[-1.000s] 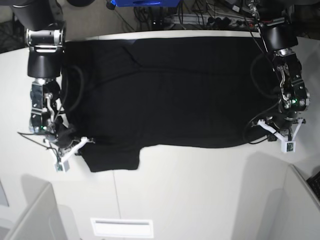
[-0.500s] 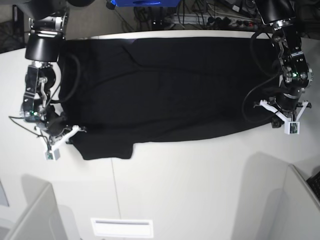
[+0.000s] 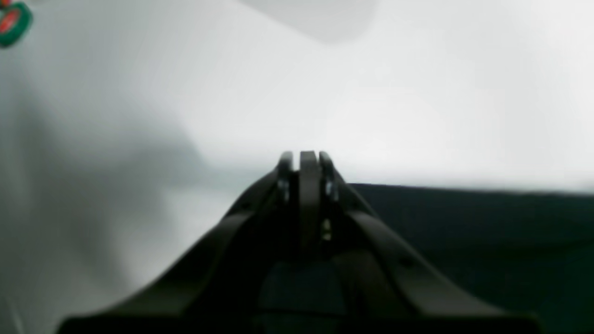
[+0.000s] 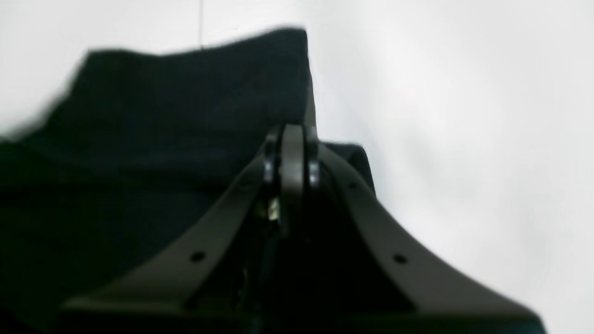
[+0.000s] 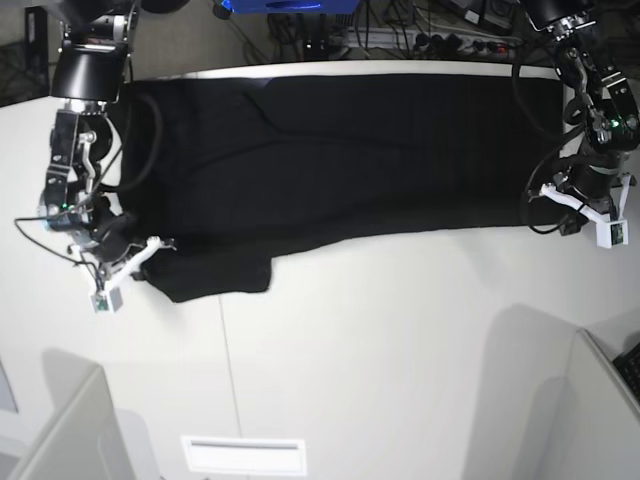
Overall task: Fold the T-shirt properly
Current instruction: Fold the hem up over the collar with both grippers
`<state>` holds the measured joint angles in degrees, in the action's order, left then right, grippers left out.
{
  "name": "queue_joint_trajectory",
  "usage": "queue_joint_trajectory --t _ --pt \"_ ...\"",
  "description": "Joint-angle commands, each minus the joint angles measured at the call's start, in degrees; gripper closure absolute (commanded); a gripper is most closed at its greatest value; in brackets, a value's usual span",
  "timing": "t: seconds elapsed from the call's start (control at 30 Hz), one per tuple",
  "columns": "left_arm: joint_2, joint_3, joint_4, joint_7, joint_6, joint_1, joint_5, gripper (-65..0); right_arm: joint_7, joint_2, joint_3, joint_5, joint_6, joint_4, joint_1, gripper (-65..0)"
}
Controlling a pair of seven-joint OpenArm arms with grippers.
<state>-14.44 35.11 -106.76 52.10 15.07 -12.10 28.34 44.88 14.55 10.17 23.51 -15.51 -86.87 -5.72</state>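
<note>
A black T-shirt (image 5: pixel 340 160) stretches across the upper half of the base view, its long lower edge raised off a white table and running from the left side to the right. A short sleeve (image 5: pixel 215 277) juts down from that edge at the lower left of the cloth.

The right gripper (image 5: pixel 135 262) sits at the left of the base view, at the sleeve's outer corner. In the right wrist view its fingers (image 4: pixel 291 139) are pressed together with black cloth (image 4: pixel 185 93) right at their tips, so they appear clenched on the T-shirt's edge.

The left gripper (image 5: pixel 560 212) sits at the right of the base view, at the shirt's lower right corner. In the left wrist view its fingers (image 3: pixel 307 162) are likewise pressed together, with the dark hem (image 3: pixel 464 208) running off to the right beside them; whether cloth is pinched between them cannot be told.

A green and red object (image 3: pixel 11 21), blurred, shows in the upper left corner of the left wrist view.
</note>
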Motion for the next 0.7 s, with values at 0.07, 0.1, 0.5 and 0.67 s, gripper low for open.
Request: queue_joint_trajectory --t 0.07,0.1,0.5,0.67 --pt "-0.8 0.3 -1.9 -0.9 0.1 -0.7 0.5 0.0 -1.1 0.6 0.4 0.2 0.0 -4.2 1.0 0.0" --pt "-0.8 0.3 -2.5 -0.9 0.1 -1.0 0.7 0.0 -0.6 0.6 0.4 0.2 0.0 -4.9 1.4 0.0" --pt "-0.9 0.9 -5.1 -0.9 0.1 -5.7 0.9 0.0 9.3 -1.4 9.7 0.3 -0.1 -14.6 5.0 0.0" --pt "-0.8 3.7 -5.5 -0.9 0.2 -6.2 1.0 0.0 10.2 -2.3 10.0 0.3 -0.1 -17.4 8.0 0.0"
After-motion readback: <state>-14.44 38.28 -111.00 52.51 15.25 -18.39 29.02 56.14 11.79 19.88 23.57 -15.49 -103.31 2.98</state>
